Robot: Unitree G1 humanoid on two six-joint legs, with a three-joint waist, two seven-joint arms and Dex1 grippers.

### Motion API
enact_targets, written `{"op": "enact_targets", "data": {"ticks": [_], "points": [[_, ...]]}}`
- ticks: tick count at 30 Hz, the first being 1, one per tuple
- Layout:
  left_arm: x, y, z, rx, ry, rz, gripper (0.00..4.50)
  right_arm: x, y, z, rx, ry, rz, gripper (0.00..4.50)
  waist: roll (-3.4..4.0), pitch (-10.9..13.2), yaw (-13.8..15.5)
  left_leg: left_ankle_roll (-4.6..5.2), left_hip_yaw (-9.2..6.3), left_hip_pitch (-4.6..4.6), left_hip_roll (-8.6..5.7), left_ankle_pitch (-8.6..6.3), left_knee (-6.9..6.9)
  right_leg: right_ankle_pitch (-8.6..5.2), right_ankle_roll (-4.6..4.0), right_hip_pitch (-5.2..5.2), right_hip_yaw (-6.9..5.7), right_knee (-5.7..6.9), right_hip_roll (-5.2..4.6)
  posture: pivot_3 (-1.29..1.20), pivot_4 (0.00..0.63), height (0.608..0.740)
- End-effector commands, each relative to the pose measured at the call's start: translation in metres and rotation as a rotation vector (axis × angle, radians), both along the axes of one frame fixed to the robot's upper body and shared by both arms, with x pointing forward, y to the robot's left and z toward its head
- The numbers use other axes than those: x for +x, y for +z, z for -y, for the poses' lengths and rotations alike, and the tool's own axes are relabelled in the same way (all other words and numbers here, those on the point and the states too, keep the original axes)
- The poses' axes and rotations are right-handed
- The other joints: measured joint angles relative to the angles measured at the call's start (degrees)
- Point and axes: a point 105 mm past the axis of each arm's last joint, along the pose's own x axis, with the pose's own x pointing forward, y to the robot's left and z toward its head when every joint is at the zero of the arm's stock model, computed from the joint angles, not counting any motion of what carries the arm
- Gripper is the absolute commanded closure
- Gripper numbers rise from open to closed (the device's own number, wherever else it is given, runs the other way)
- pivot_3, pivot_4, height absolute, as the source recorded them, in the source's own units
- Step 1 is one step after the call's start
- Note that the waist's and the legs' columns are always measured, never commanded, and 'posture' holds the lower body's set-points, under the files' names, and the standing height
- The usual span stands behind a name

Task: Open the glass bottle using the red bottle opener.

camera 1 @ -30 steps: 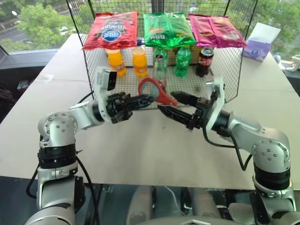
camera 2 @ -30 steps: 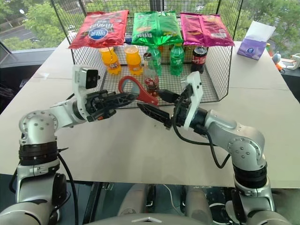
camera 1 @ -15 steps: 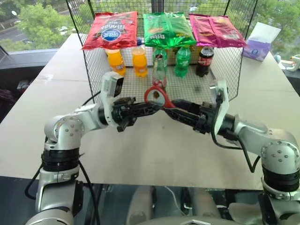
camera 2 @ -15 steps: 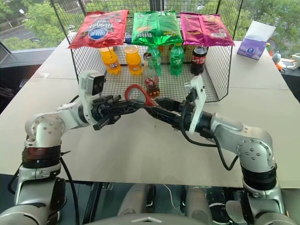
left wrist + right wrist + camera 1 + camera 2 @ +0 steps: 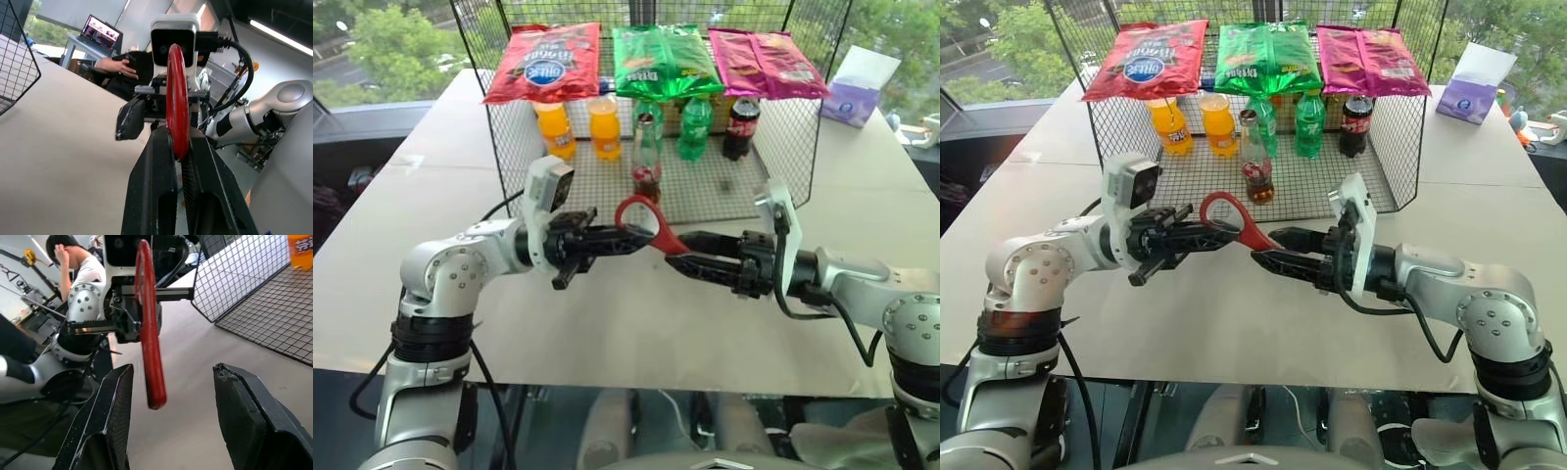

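Here the red bottle opener, pinched in the left tool, hangs between the right tool fingers.

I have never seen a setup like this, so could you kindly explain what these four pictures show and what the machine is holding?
This is a two-armed humanoid robot at a pale table. The two wide pictures come from cameras in its head, looking down over its arms. The other two come from cameras on its wrists, looking along each set of fingers.

The left gripper is shut on the red bottle opener, held above the table by the ring end. The right gripper has its fingers apart on either side of the opener's handle, not yet touching it in the right wrist view.

Behind stands a wire rack with snack bags on top. Inside it are orange, green and cola bottles, plus the glass bottle to be opened. A tissue box sits at the far right.
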Motion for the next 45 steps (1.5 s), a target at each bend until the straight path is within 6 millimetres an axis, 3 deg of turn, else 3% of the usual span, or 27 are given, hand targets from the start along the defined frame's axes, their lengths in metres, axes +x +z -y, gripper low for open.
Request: {"op": "enact_targets", "data": {"ticks": [1,14,31,35,38,45], "points": [[-0.007,0.004,0.003,0.012,-0.047,0.057,4.50,-0.009,0.008,-0.004,0.008,0.076,0.014,1.91,-0.01,0.0,0.0,0.00,0.00,0.00,0.00,0.00,0.00,0.00,0.00,0.00,0.00,0.00,0.00,0.00,0.150,0.740],[-0.011,0.009,0.010,0.018,-0.072,0.096,4.50,-0.017,-0.004,-0.011,-0.024,0.124,-0.015,1.91,-0.01,0.0,0.0,0.04,-0.03,-0.06,0.02,-0.02,-0.06,0.02,0.03,0.00,-0.04,-0.16,0.00,0.00,0.150,0.740],[-0.013,0.004,0.018,0.058,-0.092,0.126,4.50,-0.014,0.001,-0.012,-0.013,0.120,-0.008,1.91,-0.01,0.0,0.0,0.05,-0.02,-0.08,0.01,-0.03,-0.07,0.03,0.05,0.00,-0.04,-0.20,0.01,0.00,0.150,0.740],[-0.013,0.007,0.021,0.060,-0.093,0.136,4.50,-0.015,-0.001,-0.012,-0.018,0.126,-0.014,3.02,-0.01,0.0,0.0,0.05,-0.03,-0.08,0.01,-0.03,-0.07,0.03,0.05,0.00,-0.05,-0.21,0.01,0.00,0.150,0.740],[-0.013,0.006,0.023,0.064,-0.095,0.144,4.50,-0.015,-0.003,-0.012,-0.028,0.130,-0.019,4.48,-0.01,0.0,0.0,0.05,-0.02,-0.08,0.01,-0.03,-0.07,0.03,0.06,0.00,-0.03,-0.22,0.01,0.00,0.150,0.740],[-0.015,-0.001,0.022,0.085,-0.096,0.213,4.50,-0.013,-0.006,-0.011,-0.046,0.126,-0.023,4.48,-0.01,0.0,0.0,0.06,-0.01,-0.08,0.01,-0.04,-0.10,0.03,0.06,0.00,-0.03,-0.25,0.02,0.00,0.150,0.740]]}}
